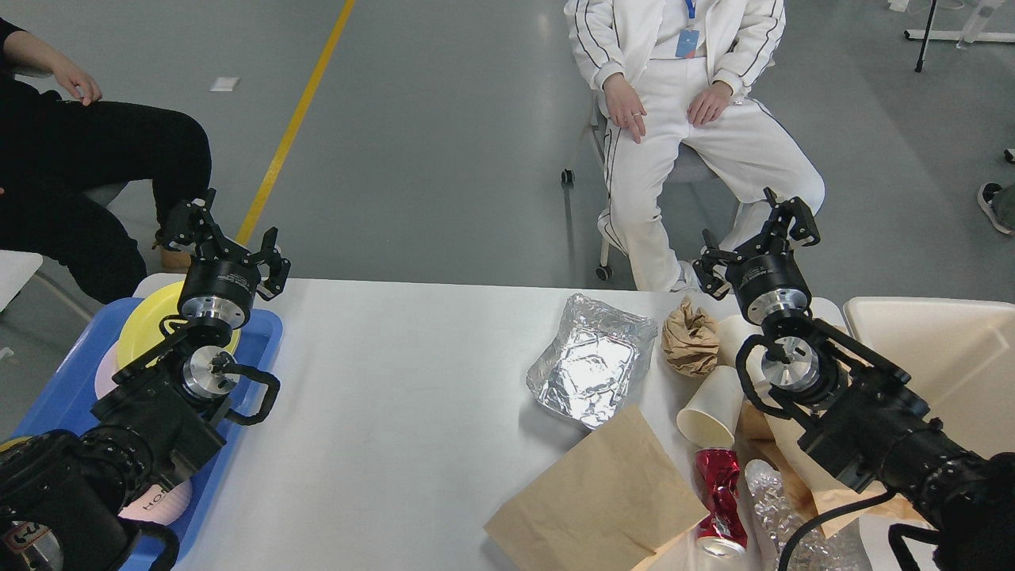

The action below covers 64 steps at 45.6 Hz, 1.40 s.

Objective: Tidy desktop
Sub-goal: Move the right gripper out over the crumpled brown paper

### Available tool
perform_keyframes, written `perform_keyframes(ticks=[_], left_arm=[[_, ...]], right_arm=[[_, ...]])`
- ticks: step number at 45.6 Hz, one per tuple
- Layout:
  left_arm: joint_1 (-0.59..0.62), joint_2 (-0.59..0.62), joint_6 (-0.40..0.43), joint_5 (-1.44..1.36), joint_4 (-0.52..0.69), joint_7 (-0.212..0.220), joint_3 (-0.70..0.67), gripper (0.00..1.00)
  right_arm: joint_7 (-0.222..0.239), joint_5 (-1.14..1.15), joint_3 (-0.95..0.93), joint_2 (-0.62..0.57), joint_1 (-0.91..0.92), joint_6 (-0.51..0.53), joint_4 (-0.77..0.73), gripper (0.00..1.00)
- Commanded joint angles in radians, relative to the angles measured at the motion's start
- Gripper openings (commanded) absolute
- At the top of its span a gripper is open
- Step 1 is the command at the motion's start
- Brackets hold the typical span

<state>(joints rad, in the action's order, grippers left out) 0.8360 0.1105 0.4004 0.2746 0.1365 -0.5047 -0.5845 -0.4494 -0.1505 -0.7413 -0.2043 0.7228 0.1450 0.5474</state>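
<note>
— Both claws first: how do they stand?

— Left gripper (226, 238) hangs above the far left corner of the desktop (396, 412), fingers spread apart with nothing between them. Right gripper (757, 238) is raised over the far right edge, fingers likewise apart and empty.

— And the desktop itself?

— It fills the lower middle of the view, white and glossy, bare across its left and central parts. Litter gathers on its right side.

— What litter?

— A foil tray (591, 361) lies tilted near the middle right. Just beside it, on the right, sits a crumpled brown paper ball (690, 337), and a white paper cup (710, 408) lies on its side close by. A flat brown paper bag (603, 492) lies nearer, and a crushed red can (720, 500) rests at its right edge, with crumpled clear plastic (773, 507) next to that.

— Beyond the desktop?

— A blue tray (262, 333) at the left end holds a yellow plate (151, 317). A cream bin (936, 349) stands at the right end. A person in white (690, 103) sits on the far side.
</note>
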Motion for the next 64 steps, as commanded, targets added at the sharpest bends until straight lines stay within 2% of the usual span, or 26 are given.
perform_keyframes(ticks=[1, 14, 38, 43, 50, 56, 64], left_arm=[[0.000, 0.000, 0.000, 0.000, 0.000, 0.000, 0.000, 0.96], [0.000, 0.000, 0.000, 0.000, 0.000, 0.000, 0.000, 0.96], [0.000, 0.000, 0.000, 0.000, 0.000, 0.000, 0.000, 0.96], [0.000, 0.000, 0.002, 0.000, 0.000, 0.000, 0.000, 0.96], [0.000, 0.000, 0.000, 0.000, 0.000, 0.000, 0.000, 0.96], [0.000, 0.000, 0.000, 0.000, 0.000, 0.000, 0.000, 0.96], [0.000, 0.000, 0.000, 0.000, 0.000, 0.000, 0.000, 0.96]], right_arm=[[0.000, 0.000, -0.001, -0.027, -0.011, -0.002, -0.003, 1.00], [-0.003, -0.001, 0.002, -0.038, -0.014, -0.002, -0.103, 1.00], [-0.011, 0.017, 0.029, -0.038, 0.032, 0.034, -0.073, 1.00], [-0.009, 0.034, 0.129, -0.049, 0.069, 0.073, -0.061, 1.00], [-0.009, 0.108, 0.383, -0.116, 0.158, 0.070, -0.049, 1.00], [-0.008, 0.121, 0.513, -0.170, 0.191, 0.074, -0.032, 1.00], [0.024, 0.190, 0.730, -0.276, 0.286, 0.087, 0.095, 1.00]])
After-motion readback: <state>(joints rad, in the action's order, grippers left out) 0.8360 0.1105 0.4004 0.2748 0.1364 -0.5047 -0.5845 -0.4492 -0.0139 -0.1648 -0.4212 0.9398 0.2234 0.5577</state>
